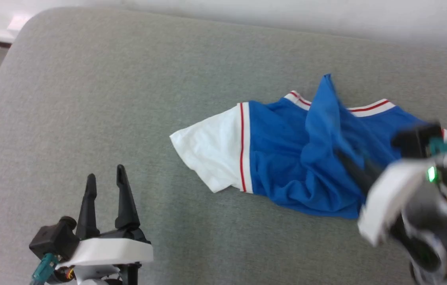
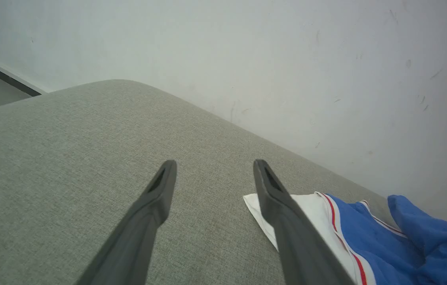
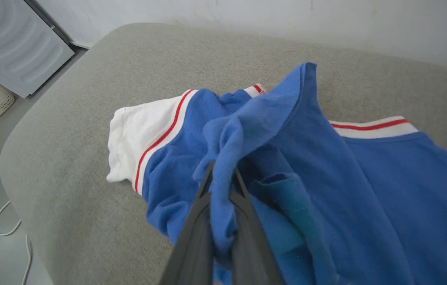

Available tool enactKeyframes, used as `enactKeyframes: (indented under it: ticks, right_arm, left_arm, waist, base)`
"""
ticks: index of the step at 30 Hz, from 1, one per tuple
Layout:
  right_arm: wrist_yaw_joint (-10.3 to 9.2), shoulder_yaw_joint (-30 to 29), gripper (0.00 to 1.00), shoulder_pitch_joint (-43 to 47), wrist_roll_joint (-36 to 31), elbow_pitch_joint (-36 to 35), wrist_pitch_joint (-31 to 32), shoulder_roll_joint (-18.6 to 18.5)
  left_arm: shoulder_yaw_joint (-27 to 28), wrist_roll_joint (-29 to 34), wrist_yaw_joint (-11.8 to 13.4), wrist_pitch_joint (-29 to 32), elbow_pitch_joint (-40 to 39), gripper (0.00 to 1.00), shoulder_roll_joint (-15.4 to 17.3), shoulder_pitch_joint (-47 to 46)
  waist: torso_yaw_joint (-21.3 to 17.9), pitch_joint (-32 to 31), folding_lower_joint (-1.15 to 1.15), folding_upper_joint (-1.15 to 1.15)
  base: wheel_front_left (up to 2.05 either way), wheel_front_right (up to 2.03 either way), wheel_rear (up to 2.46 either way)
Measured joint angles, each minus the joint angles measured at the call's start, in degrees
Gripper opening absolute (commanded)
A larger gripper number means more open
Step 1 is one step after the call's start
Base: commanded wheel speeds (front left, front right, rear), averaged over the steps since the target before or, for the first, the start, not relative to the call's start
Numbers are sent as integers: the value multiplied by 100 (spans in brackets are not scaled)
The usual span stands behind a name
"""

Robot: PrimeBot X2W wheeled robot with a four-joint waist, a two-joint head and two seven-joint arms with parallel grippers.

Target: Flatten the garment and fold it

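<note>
The right gripper [image 3: 221,176] is pinched shut on a bunched-up fold of the garment [image 1: 282,158], in its blue middle part (the cloth humps up there). The left gripper [image 1: 105,173] is wide open and holds nothing, well apart from the white sleeve [image 1: 207,154]. There is 1 shirt and there are 2 grippers. The shirt lies crumpled on a soft grey cushion [image 1: 128,79] beside a pale wall [image 2: 286,59].
</note>
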Motion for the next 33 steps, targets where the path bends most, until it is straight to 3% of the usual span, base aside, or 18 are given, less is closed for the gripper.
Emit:
enactKeyframes:
  ticks: [8,11,15,16,18,23,28,33]
  right_arm:
    - [-1,-605,0,2947,412,-1567,1539,-176]
    - [0,-746,0,3738,435,-1699,1839,-58]
    - [-1,-847,0,3852,-51,-1421,1649,47]
    - [-1,-875,10,3792,-181,-1287,1469,120]
    - [-1,-756,100,3585,-464,-1105,1160,125]
    - [-1,-733,100,2775,-449,-1168,438,389]
    - [-1,-1303,100,2211,-433,-1716,-194,516]
    - [-1,-2008,100,1801,-1382,-2062,-1725,650]
  left_arm:
    - [-26,-29,-40,2,3,100,4,124]
    - [-25,-36,-40,2,5,100,7,126]
    - [-53,-46,-41,2,54,100,8,124]
    - [-51,-47,-41,2,67,100,8,123]
    - [-59,-59,-42,2,91,100,7,114]
    - [-38,-86,-42,2,112,100,41,112]
    - [15,-85,-42,1,14,100,74,117]
    - [20,248,-92,1,-293,100,194,119]
  waist:
    - [-334,-122,0,0]
    - [-414,-97,-1,0]
    - [-468,-67,0,0]
    - [-478,-68,0,0]
    - [-494,-81,0,0]
    - [-546,-159,1,0]
    - [-602,-244,0,0]
    - [-654,-235,1,0]
  base:
    - [0,0,0]
    - [0,0,0]
    - [0,0,0]
    - [0,0,0]
    - [0,0,0]
    - [0,0,0]
    - [0,0,0]
    - [0,0,0]
